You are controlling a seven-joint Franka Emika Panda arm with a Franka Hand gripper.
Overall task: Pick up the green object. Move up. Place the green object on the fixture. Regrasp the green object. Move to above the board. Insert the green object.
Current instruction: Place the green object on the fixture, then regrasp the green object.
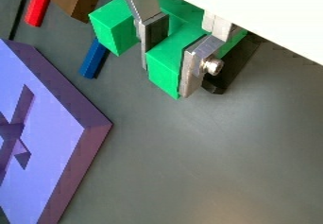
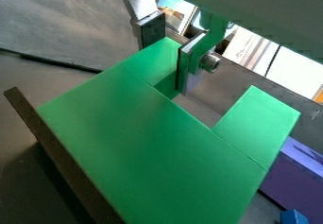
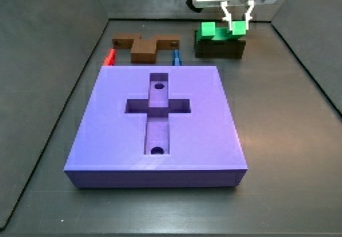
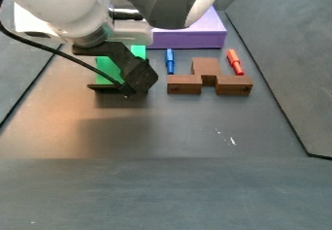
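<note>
1. The gripper (image 3: 237,24) hangs at the far end of the table, right over the fixture (image 3: 222,47), well apart from the board (image 3: 160,121).
2. The green object (image 3: 215,30) sits on top of the fixture, prongs up, with the notch between them open to the top.
3. In a wrist view the silver fingers (image 1: 191,69) flank one prong of the green object (image 1: 167,69); the plates lie against its sides, so the gripper looks pinched on the green object. Likely the placing step, setting it down in the fixture, about to let go.
4. The fixture props the block upright, which probably gives the fingers access from above.
5. Looks: bright green plastic, flat faces, square notch between two prongs, clear in a wrist view (image 2: 164,124). Much smaller than the board.
6. The board has a cross-shaped recess (image 3: 158,106) and two round holes, unoccupied.
7. The brown cross-shaped piece (image 3: 144,47), a red stick (image 3: 107,56) and a blue stick (image 3: 177,58) lie behind the board, beside the fixture, untouched.
8. In a side view (image 4: 109,49) the arm hides most of the green object.
</note>
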